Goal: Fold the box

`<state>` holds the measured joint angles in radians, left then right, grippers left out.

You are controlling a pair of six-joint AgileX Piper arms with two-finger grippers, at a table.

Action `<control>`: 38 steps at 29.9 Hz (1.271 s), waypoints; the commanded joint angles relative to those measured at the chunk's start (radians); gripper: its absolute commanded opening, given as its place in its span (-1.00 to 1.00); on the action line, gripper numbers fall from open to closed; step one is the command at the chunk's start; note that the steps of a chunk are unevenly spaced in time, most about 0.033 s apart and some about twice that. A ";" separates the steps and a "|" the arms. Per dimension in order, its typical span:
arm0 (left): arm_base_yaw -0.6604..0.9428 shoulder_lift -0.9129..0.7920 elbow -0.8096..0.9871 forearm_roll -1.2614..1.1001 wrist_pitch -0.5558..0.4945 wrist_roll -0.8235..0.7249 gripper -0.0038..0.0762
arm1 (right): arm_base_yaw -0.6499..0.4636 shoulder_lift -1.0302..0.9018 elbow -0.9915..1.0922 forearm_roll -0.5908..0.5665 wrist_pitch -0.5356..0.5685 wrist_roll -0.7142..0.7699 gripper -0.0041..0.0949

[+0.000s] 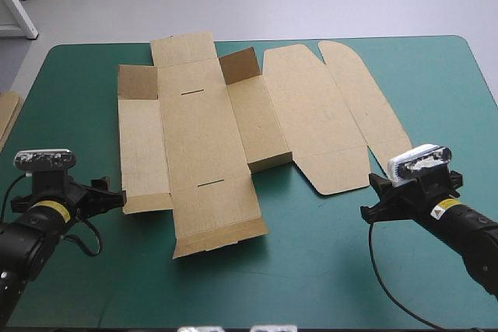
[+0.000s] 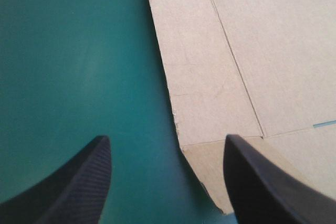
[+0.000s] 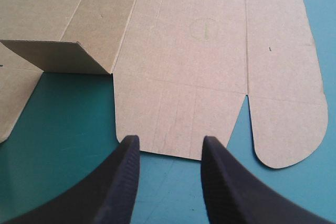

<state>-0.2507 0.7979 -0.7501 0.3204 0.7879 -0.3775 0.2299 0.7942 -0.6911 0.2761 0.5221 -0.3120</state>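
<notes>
High view: I note box point(image 1: 202, 138) mostly flat; left gripper point(image 1: 109, 192) at 8 o'clock, right gripper point(image 1: 369, 196) at 4 o'clock, left spread wide, right part open, both empty.

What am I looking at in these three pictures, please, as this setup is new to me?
You are seeing one robot with two arms at a table with a teal-green cover. The high view looks down from behind it; the other two come from cameras on each wrist, looking along the black fingers. The left gripper is open and the right gripper part open, and both hold nothing. Between them lies the box, a cut sheet of brown board, mostly flat with a few flaps raised. An edge of more board shows at the table's left edge.
</notes>
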 commanded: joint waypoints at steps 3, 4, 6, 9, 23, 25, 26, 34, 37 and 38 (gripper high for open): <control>0.033 0.140 -0.102 0.055 -0.034 -0.012 0.23 | -0.008 0.105 -0.065 0.009 -0.011 -0.021 -0.16; 0.065 0.159 -0.112 0.055 -0.034 -0.009 0.23 | -0.008 0.119 -0.068 0.011 -0.011 -0.021 -0.16; 0.151 0.205 -0.131 0.044 -0.037 0.016 0.23 | -0.008 0.142 -0.073 0.011 -0.016 -0.021 -0.16; 0.314 0.268 -0.149 -0.116 -0.064 0.175 0.22 | -0.008 0.157 -0.073 0.011 -0.034 -0.021 -0.16; 0.775 0.594 -0.152 -1.127 0.072 0.996 0.20 | -0.008 0.155 -0.118 0.019 -0.052 -0.061 -0.06; 0.775 0.667 -0.152 -1.179 0.124 1.032 0.20 | -0.008 0.155 -0.125 0.019 -0.052 -0.061 -0.04; 0.775 0.702 -0.152 -1.222 0.156 1.061 0.20 | -0.008 0.155 -0.125 0.019 -0.054 -0.061 -0.02; 0.775 0.820 -0.152 -1.424 0.294 1.213 0.20 | -0.008 0.155 -0.130 0.019 -0.057 -0.049 0.01; 0.774 0.820 -0.152 -1.426 0.300 1.213 0.20 | -0.008 0.155 -0.130 0.019 -0.058 -0.047 0.01; 0.765 0.820 -0.152 -1.429 0.305 1.213 0.20 | -0.008 0.155 -0.130 0.019 -0.058 -0.047 0.01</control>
<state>0.5219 1.6537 -0.8744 -1.0412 1.0391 0.8286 0.2299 0.9584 -0.7836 0.2833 0.5261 -0.3608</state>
